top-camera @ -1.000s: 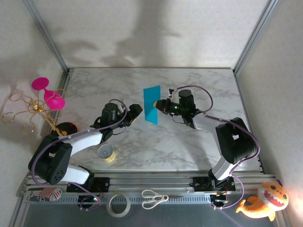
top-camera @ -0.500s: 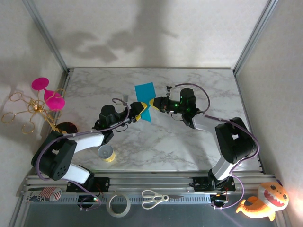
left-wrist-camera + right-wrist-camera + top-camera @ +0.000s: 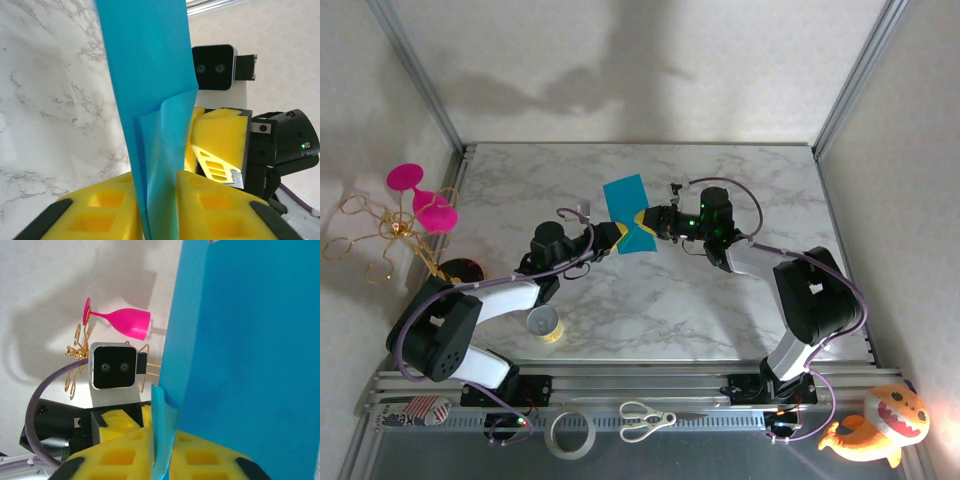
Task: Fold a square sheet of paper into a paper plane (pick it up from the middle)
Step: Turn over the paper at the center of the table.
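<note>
The square sheet of paper is held up off the marble table, a little above and left of centre in the top view, reached from both sides. The left gripper comes at it from the lower left, its jaws still closing on the sheet. In the left wrist view the paper runs down from the top of the frame and slips between the two yellow pads at the bottom, with a folded flap creased just above them. The right gripper pinches it from the right. In its own view a folded edge is squeezed between its fingers while the rest of the sheet spreads up the right side. At the far left a pink glass sits on a gold wire stand — what it holds, I cannot tell.
</note>
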